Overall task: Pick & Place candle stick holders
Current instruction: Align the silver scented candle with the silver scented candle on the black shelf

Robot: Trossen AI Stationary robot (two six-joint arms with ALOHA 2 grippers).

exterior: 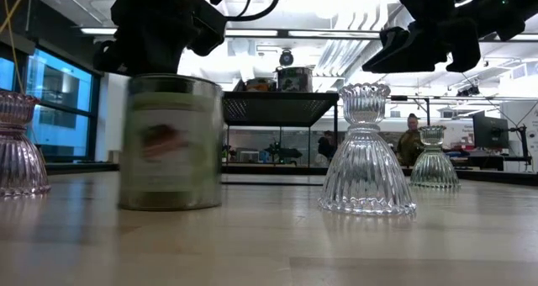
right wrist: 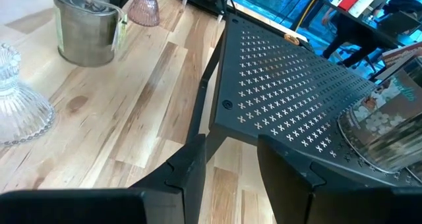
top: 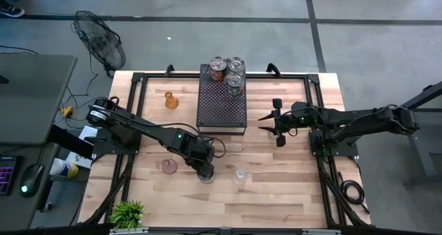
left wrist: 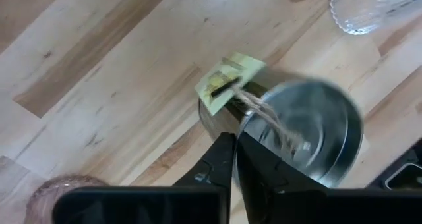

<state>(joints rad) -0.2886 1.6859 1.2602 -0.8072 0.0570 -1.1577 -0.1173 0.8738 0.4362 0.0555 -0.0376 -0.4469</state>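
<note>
The black perforated tray [top: 222, 105] is the landmark, lying at the table's [top: 290, 193] far middle, with three tin-like holders [top: 227, 72] standing on its far end; the left gripper [top: 204, 171] hangs at the tray's near side, over a silvery tin holder [left wrist: 300, 135], its fingers [left wrist: 227, 159] pinched together on what looks like the tin's rim, so I judge the tin held; the right gripper [top: 275, 121] waits just right of the tray, jaws apart and empty. A clear ribbed holder [top: 239, 174] stands nearer than the tray, beside the tin; a pinkish one [top: 169, 166] on the tin's other side; an amber one [top: 170, 101] left of the tray. Risk: a one-sided rim pinch may let the tin tilt or slip on lifting, or swing into the clear holder.
</note>
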